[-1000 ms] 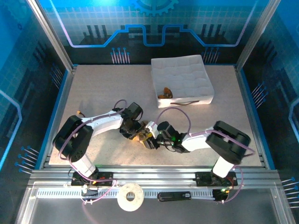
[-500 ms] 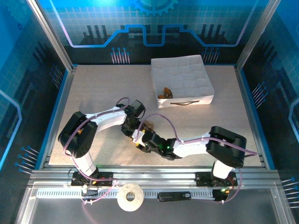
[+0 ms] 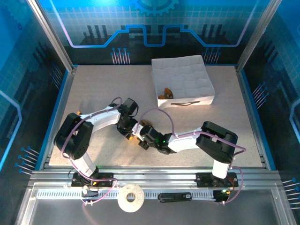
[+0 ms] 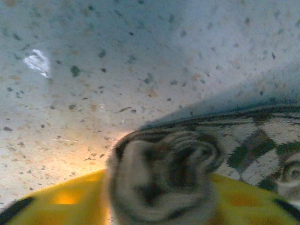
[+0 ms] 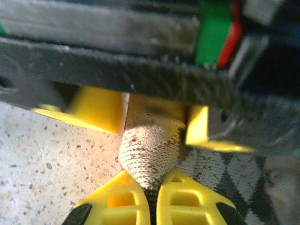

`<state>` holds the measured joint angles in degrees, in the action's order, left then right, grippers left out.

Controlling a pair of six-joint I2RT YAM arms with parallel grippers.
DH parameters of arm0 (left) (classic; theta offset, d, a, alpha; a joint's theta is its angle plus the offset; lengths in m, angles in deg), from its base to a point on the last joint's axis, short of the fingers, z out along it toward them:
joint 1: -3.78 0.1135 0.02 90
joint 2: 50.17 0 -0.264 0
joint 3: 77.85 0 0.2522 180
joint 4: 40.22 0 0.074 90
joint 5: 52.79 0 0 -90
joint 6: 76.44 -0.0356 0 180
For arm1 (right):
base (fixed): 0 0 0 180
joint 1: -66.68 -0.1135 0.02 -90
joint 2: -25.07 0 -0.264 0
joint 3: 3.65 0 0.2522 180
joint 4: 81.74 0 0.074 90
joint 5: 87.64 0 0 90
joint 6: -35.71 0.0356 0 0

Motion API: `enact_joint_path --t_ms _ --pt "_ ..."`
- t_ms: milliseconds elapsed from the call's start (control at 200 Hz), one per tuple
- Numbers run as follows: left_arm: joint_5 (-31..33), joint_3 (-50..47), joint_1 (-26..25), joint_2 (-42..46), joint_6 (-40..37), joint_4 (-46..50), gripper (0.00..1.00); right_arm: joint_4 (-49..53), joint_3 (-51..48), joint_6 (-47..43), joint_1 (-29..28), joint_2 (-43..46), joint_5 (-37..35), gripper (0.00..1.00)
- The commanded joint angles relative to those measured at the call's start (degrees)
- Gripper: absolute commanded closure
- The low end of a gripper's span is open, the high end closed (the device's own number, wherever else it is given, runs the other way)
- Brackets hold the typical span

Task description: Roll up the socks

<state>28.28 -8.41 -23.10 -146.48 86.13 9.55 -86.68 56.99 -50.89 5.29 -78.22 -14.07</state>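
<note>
Right now my right gripper is closed, its two yellow fingertips pressed together on the very tip of the sock. I judge I pinch it there so the free end cannot spring loose from the roll.

My left gripper faces the right one from just beyond the sock, low over the desk. Its yellow fingers flank the bundle, one on each side. Whether they squeeze it or only stand beside it I cannot tell. Placed like that, they would keep the roll from unwinding or sliding while the end is tucked.

So the sock sits directly between my two grippers, touching both and resting on the desk beneath them.

It is a brown-and-beige argyle knit. The part ahead of my right fingertips is bunched into a tight, rounded nub, speckled where the pattern is compressed. Off to the right of that nub, more of the fabric lies flatter, with dark and pale diamonds plain to see. From my left wrist the bundle looks blurred and very close, with a patterned length trailing right.
</note>
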Motion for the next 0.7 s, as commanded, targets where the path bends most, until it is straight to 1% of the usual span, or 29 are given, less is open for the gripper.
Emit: enact_joint_path --t_ms 0,90,165,270,350,420,460,565,615,695 --pt "-5.15 -2.88 1.75 3.09 1.72 3.02 0.39 7.8 -4.89 6.34 3.22 -3.48 9.62 1.0" --pt "-6.43 -2.97 3.47 5.07 3.34 0.94 0.3 6.82 -6.29 8.1 4.47 -3.79 14.05 1.0" --pt "-5.56 -2.39 4.43 6.66 3.78 0.55 0.23 5.63 -7.67 10.13 5.93 -3.98 17.05 1.0" --pt "-3.25 -1.84 5.1 8.89 3.14 0.11 0.2 3.75 -9.49 12.81 8.55 -4.02 21.06 1.0" --pt "-3.07 -1.89 5.1 9.55 1.74 -0.32 0.2 3.58 -10.52 14.53 10.71 -4.34 24.13 1.0" --pt "-3.38 -2.38 5.0 9.63 0.8 -0.28 0.24 3.58 -10.97 15.94 12.61 -5.12 26.74 1.0" --pt "-3.48 -2.98 4.93 9.78 0.5 -0.47 0.27 1.85 -11.11 16.64 13.71 -5.63 28.53 1.0" --pt "-3.95 -4.74 4.26 10.18 0.19 -2.44 0.35 2.87 -10.36 18.34 16.45 -7.24 32.05 1.0" --pt "-4.44 -5.33 3.57 10.02 0.51 -4.09 0.36 2.88 -9.98 18.96 17.58 -7.75 33.24 1.0" --pt "-4.09 -5.24 2.01 9.17 0.55 -6.29 0.35 6.0 -8.86 19.6 18.99 -8.57 35.1 1.0"
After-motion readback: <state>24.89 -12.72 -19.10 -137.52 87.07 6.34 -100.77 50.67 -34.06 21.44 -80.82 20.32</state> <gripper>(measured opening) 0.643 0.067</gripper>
